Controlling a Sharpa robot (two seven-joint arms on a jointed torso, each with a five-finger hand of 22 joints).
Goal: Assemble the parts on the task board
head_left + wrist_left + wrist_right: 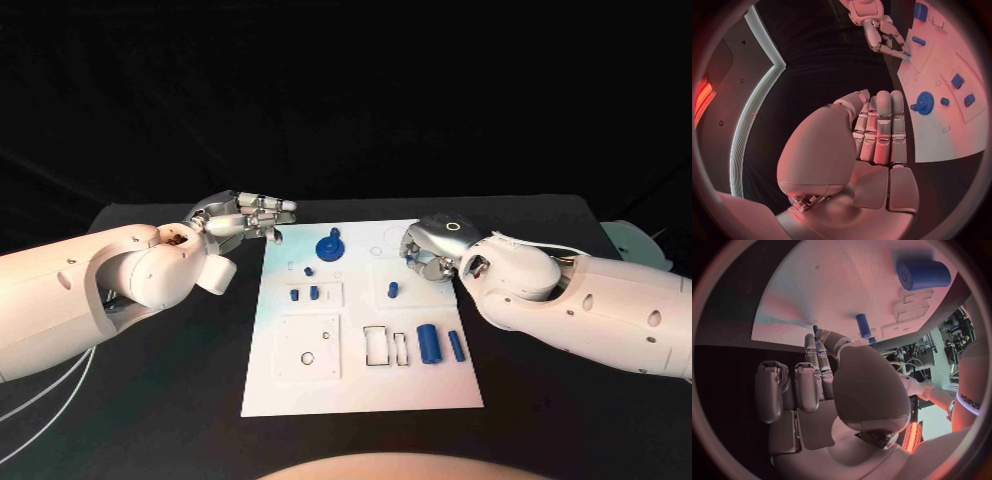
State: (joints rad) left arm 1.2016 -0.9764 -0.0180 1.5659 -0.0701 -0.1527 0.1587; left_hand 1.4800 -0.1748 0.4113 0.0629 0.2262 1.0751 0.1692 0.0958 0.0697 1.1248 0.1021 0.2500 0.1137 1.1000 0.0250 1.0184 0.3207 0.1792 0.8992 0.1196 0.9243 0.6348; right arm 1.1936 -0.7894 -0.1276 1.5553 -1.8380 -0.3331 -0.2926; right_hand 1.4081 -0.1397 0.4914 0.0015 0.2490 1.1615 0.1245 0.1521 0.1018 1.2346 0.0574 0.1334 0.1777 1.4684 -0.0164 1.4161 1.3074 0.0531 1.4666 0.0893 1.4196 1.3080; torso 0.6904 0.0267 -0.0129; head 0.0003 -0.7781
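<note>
The right silver hand [428, 252] reached over the far right edge of the flat white plastic task board [361, 390], pinching a small blue peg [815, 330] at its fingertips; tilted on entry, I judged, the peg might jam or slip free. The left silver hand [245, 214] hovered empty, fingers extended together, beside the board's far left corner. On the board were small blue pegs [304, 293], a blue toothed gear [332, 246] and two blue cylinders [440, 343].
</note>
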